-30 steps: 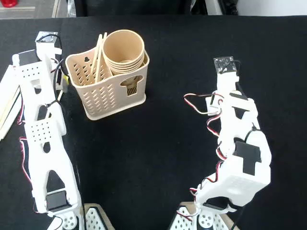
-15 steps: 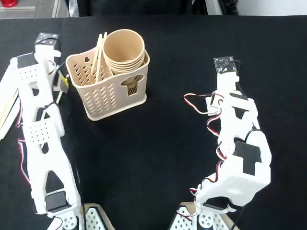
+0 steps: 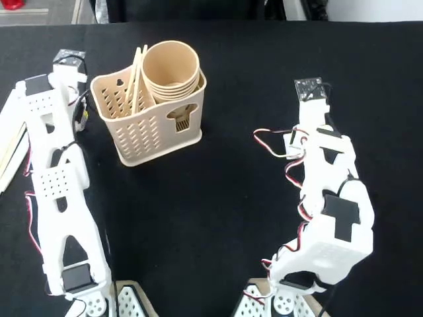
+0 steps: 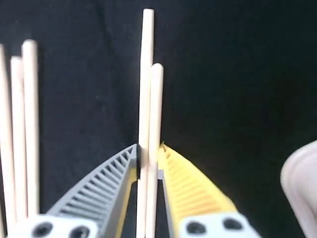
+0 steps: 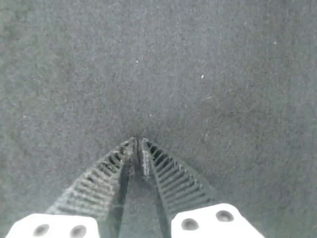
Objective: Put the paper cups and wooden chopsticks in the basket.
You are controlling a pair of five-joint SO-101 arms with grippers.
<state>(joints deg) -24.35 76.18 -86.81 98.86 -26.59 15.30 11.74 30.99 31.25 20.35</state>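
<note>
Delta over the last second: the left arm's wrist end shifts a little, nudging toward the basket (image 3: 149, 129); the right arm hasn't moved. My read: the left is at the bench taking hold of a load and not over the rim yet. Left gripper (image 4: 148, 148) is nearly together, clamped on a chopstick pair (image 4: 146, 74). The two sticks lie side by side and touching, pinched at the jaw tips, long ends running out ahead. The pair lies on the bench (image 3: 218, 198) at the basket's 9 o'clock side, with the basket wall just beside it in the left wrist view. The basket sits at 11 o'clock on the bench. It already holds the stacked paper cups (image 3: 170, 66) and a few upright chopsticks (image 3: 135, 79) in its 9 o'clock compartment. Loose chopsticks (image 3: 10, 155) lie at the bench's 9 o'clock edge, so I'd expect more trips after this one. Right gripper (image 5: 137, 145) is fully together, holds nothing, and hovers over bare bench around 3 o'clock.
</note>
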